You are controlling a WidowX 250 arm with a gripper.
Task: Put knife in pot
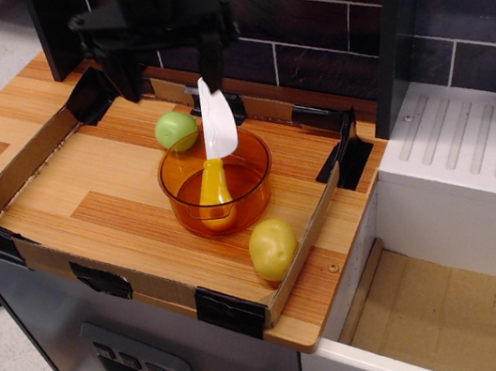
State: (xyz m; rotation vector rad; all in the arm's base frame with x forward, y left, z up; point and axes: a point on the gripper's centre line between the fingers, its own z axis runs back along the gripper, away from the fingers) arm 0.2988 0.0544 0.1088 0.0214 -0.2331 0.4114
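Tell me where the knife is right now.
The knife stands in the orange pot at tray centre, yellow handle down, white blade leaning over the far rim beside the green fruit, below the open gripper.

Gripper (165,61) upper body cut by top edge — knife (213,158) handle veiled by pot (216,183) wall.
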